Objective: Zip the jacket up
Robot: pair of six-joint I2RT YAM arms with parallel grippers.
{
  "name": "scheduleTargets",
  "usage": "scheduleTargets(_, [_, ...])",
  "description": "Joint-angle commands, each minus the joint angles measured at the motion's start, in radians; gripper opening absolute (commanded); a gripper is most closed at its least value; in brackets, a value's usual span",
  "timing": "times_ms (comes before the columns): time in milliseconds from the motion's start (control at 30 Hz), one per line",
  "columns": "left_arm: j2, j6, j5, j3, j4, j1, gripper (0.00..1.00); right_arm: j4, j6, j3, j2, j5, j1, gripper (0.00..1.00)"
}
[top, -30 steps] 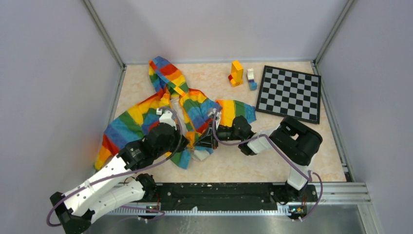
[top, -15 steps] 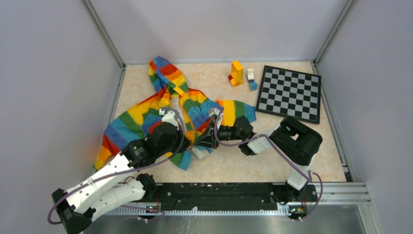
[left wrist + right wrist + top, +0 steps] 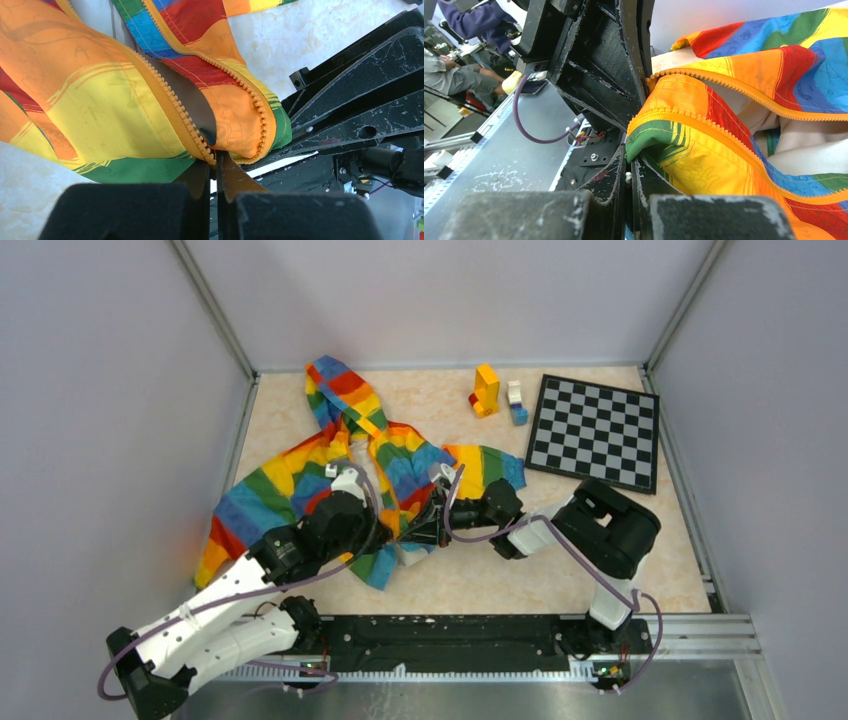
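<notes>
The rainbow-striped jacket [image 3: 290, 485] lies spread on the table, hood toward the back, its front open. My left gripper [image 3: 388, 530] is shut on the bottom end of one orange zipper strip [image 3: 172, 107]; in the left wrist view my left gripper [image 3: 216, 162] pinches the strip's lowest teeth. The other zipper strip [image 3: 252, 100] curls round just to the right. My right gripper [image 3: 418, 528] faces the left one. In the right wrist view my right gripper [image 3: 629, 157] is shut on the jacket's green hem corner [image 3: 651, 137]. The zipper's slider is not visible.
A checkerboard [image 3: 595, 430] lies at the back right. A yellow-orange block stack [image 3: 486, 390] and a small white-blue block stack [image 3: 516, 402] stand left of it. Grey walls close in three sides; the arms' black rail [image 3: 450, 640] runs along the front.
Both wrists have shifted only slightly, the right one a touch to the right. Both grips on the jacket's bottom edge hold unchanged.
</notes>
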Motion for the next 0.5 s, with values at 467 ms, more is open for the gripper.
scheduleTargets(467, [-0.028,-0.031,0.017,0.013,0.040,-0.003,0.26,0.156,0.069,0.042,0.045,-0.025,-0.004,0.00])
